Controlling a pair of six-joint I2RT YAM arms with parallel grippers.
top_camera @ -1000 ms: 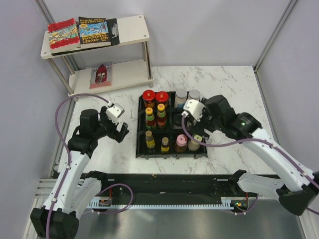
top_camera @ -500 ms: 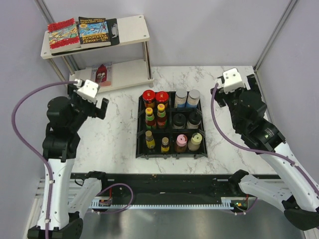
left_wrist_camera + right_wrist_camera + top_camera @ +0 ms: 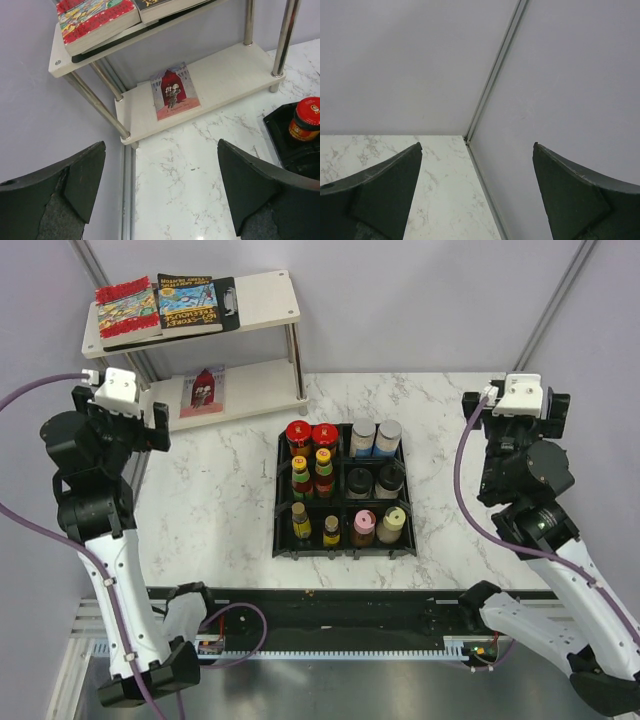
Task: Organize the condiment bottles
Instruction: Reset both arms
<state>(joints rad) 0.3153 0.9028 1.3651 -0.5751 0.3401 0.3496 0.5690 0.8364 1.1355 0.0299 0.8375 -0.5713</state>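
Observation:
The condiment bottles all stand in the black compartmented tray mid-table. Two red-capped jars and two silver-capped jars fill the back row. Yellow-capped sauce bottles and black-capped jars fill the middle. A pink-capped jar and a cream-capped jar are in front. My left gripper is raised at the far left, open and empty; one red-capped jar shows at its view's right edge. My right gripper is raised at the far right, open and empty, facing the table's back corner.
A two-tier white shelf stands at the back left with colourful books on top and a red book below. Grey walls enclose the marble table on three sides.
Both arms have lifted and swung outward from the tray. The right gripper left the tray's right side. The left gripper left the tray's left edge. The bottles have not moved.

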